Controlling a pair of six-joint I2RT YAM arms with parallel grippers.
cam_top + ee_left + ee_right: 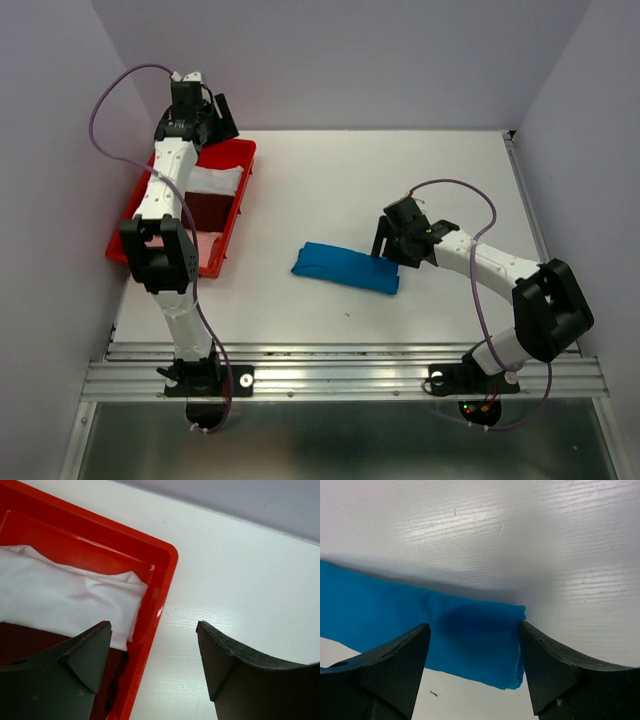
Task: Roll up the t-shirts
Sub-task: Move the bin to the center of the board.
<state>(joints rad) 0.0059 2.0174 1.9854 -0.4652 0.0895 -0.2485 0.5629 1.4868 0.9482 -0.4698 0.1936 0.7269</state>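
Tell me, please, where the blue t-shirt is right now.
In the top view, the blue t-shirt lies folded near the middle of the table, right of the red tray, its right end under the right gripper.

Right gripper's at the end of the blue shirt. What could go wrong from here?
1. The open right gripper straddles the end of the blue t-shirt, one jaw at the end edge, the other over the cloth further along. Closing might bunch the cloth or catch only the top layer, so the roll starts crooked.
2. The left gripper hangs open over the red tray corner, far from the shirt. With nothing pinning the other end, the strip may slide on the table.
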